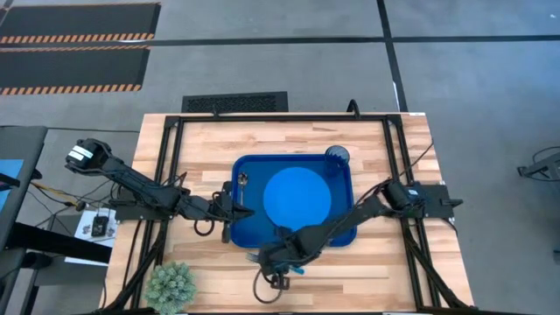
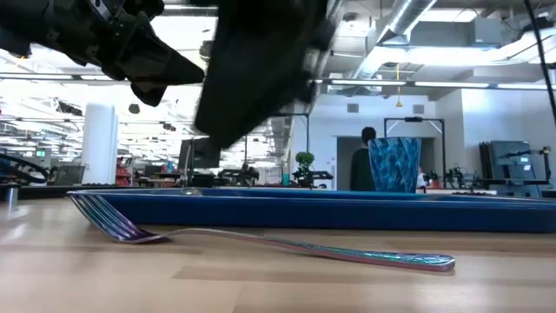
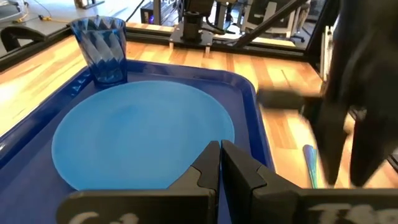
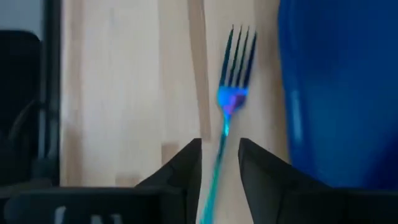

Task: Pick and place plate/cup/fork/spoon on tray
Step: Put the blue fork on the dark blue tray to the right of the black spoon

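The dark blue tray (image 1: 241, 229) lies mid-table. The bright blue plate (image 1: 297, 197) lies flat on it, and the dark blue cup (image 1: 337, 156) stands upright in its far right corner. A small silvery spoon (image 1: 243, 180) lies at the tray's far left corner. The fork (image 2: 261, 243), iridescent teal, lies flat on the table along the tray's near edge. My right gripper (image 4: 219, 146) hangs open above the fork's handle, a finger on either side and clear of it. My left gripper (image 3: 221, 152) is shut and empty over the tray's left part.
A green artificial plant (image 1: 171, 284) stands at the table's near left corner. Black frame rails (image 1: 171, 166) run along the table's left and right sides. Bare wood lies to the right of the tray. A person (image 2: 363, 161) stands far off in the room behind.
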`<state>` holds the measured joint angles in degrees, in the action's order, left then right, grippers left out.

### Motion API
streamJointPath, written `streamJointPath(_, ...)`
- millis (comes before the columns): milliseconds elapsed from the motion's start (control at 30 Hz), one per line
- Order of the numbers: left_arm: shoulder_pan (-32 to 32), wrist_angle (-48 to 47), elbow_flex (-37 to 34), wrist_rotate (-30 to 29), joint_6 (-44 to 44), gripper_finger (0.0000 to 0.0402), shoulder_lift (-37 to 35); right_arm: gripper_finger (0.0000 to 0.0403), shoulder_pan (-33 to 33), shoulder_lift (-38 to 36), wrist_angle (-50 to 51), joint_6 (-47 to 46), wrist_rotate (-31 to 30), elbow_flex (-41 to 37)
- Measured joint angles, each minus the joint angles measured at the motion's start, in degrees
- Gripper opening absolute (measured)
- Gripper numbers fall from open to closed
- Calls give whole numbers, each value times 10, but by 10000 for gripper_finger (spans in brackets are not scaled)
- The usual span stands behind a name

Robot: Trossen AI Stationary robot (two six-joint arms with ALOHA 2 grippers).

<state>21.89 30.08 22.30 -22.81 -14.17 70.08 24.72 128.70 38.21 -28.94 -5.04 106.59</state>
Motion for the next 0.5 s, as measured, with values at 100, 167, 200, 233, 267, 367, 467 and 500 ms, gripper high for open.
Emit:
streamJointPath(100, 0, -10, 0, 1, 0, 0, 0, 119, 15, -38, 60, 40, -33, 0)
streamJointPath(167, 0, -14, 0, 18, 0, 0, 0, 96, 29, -61, 82, 69, -64, -13)
streamJointPath(200, 1, -14, 0, 32, 0, 0, 0, 79, 36, -75, 81, 81, -71, -28)
streamJointPath(233, 3, -13, 0, 46, 1, 0, 0, 61, 42, -87, 76, 84, -71, -48)
streamJointPath(267, 7, -13, 0, 58, 6, 0, 0, 40, 47, -100, 63, 84, -71, -71)
streamJointPath(367, 24, -19, 8, 78, 29, 0, 6, 11, 65, -144, -17, 88, -87, -166)
streamJointPath(467, 42, -48, 39, 96, 45, 0, 22, 19, 75, -198, -124, 91, -104, -268)
streamJointPath(500, 46, -61, 55, 102, 49, 0, 32, 19, 77, -219, -157, 91, -111, -302)
